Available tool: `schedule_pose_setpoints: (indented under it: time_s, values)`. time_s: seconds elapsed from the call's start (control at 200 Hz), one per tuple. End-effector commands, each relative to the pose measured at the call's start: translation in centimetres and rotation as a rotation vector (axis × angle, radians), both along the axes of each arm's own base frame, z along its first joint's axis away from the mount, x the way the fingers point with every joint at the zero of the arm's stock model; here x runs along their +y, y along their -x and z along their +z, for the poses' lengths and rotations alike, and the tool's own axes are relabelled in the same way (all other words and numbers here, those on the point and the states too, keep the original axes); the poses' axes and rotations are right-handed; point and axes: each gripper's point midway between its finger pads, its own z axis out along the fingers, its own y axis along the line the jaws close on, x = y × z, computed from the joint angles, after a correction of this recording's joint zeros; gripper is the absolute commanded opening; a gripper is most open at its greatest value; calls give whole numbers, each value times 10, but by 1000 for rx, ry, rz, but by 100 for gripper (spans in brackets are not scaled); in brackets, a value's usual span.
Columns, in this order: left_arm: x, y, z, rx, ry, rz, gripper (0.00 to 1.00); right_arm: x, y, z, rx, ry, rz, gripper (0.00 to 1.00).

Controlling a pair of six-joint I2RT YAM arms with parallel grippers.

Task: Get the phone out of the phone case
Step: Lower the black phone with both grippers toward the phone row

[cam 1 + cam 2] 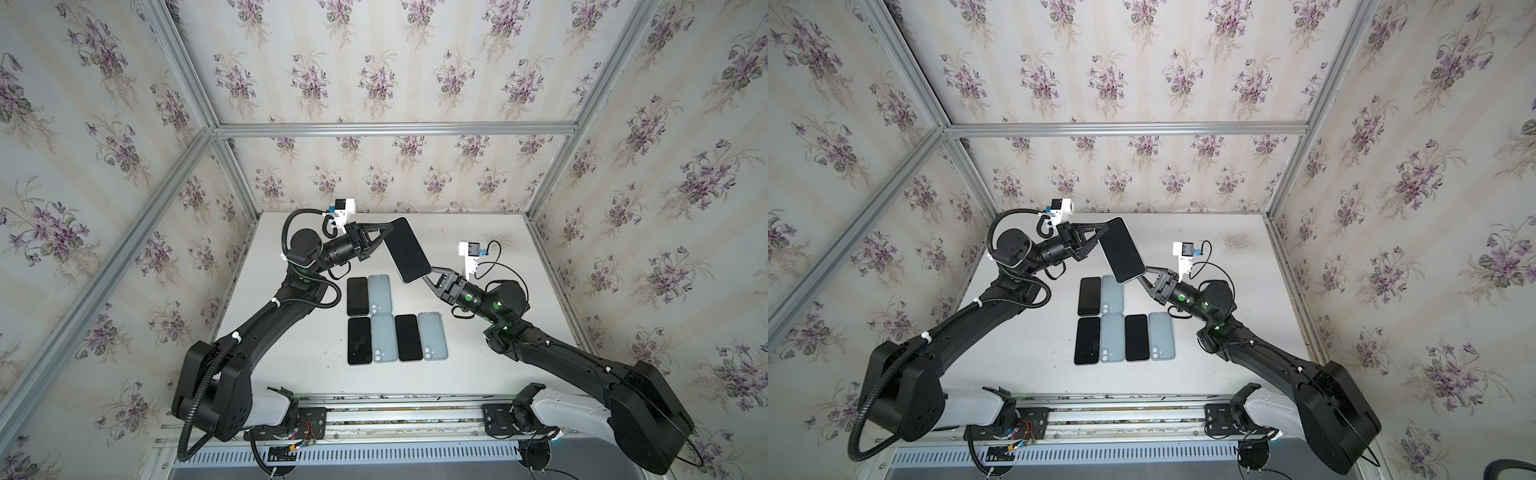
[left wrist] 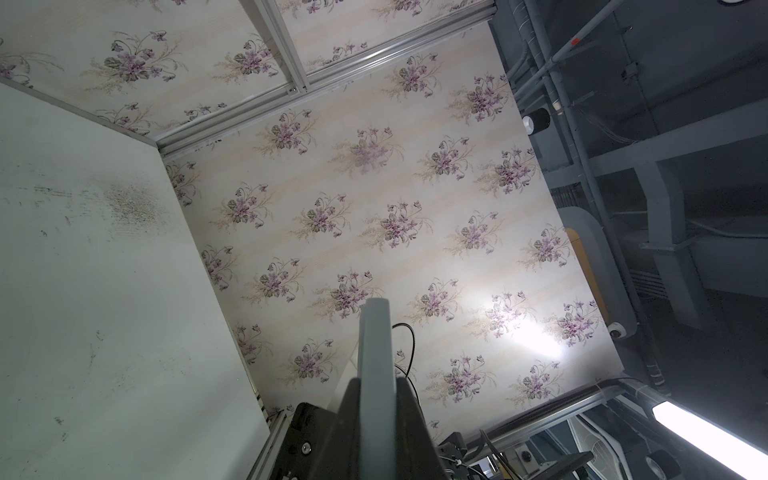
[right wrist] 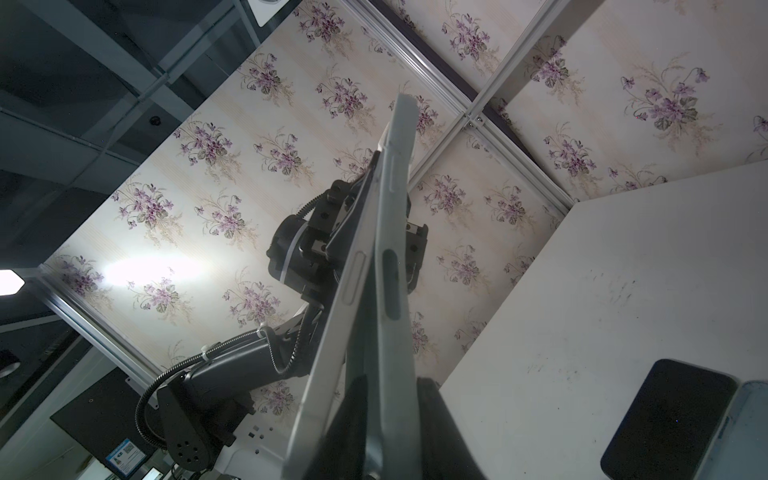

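A phone [image 1: 406, 249] [image 1: 1121, 249] with a black screen and silver rim hangs tilted above the table, between both arms. My left gripper [image 1: 388, 232] [image 1: 1104, 232] is shut on its far end; in the left wrist view the grey-blue phone case [image 2: 374, 332] stands edge-on between the jaws of that gripper [image 2: 376, 386]. My right gripper [image 1: 430, 276] [image 1: 1144, 276] is at the near corner. In the right wrist view the phone's silver edge [image 3: 353, 282] gapes away from the case [image 3: 392, 232]. There my right gripper [image 3: 390, 386] is closing on the case wall, one finger between case and phone.
On the white table [image 1: 478, 249] lie three bare black phones [image 1: 357, 296] [image 1: 359, 340] [image 1: 408, 337], each beside a grey-blue case [image 1: 380, 294] [image 1: 383, 338] [image 1: 433, 336]. Flowered walls with aluminium posts close in the back and sides.
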Motion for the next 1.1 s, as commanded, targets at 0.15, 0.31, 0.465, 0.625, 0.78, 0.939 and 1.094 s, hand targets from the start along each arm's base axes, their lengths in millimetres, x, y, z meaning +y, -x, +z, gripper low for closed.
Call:
schedule_pose_setpoints:
  time_s: [0.15, 0.31, 0.465, 0.625, 0.78, 0.939, 1.094]
  values:
    - [11, 2, 19, -69, 88, 86, 0, 1, 4, 10, -1, -49, 29, 18]
    - [15, -2, 6, -67, 74, 147, 0, 3, -5, -3, 75, -22, 17, 11]
    - [12, -10, -26, -11, 38, 163, 2, 5, -10, -14, 135, 0, 8, 5]
    - [9, -16, -50, 28, 32, 157, 15, 2, -16, -29, 197, 9, -11, 2]
    - [5, -20, -70, 64, 13, 148, 39, 0, -22, -45, 267, 18, -29, 0]
    - [0, -25, -97, 111, -24, 131, 56, -1, -27, -62, 330, 18, -45, 0]
    - [-7, -29, -129, 164, -72, 107, 70, -2, -31, -80, 392, 7, -53, 0]
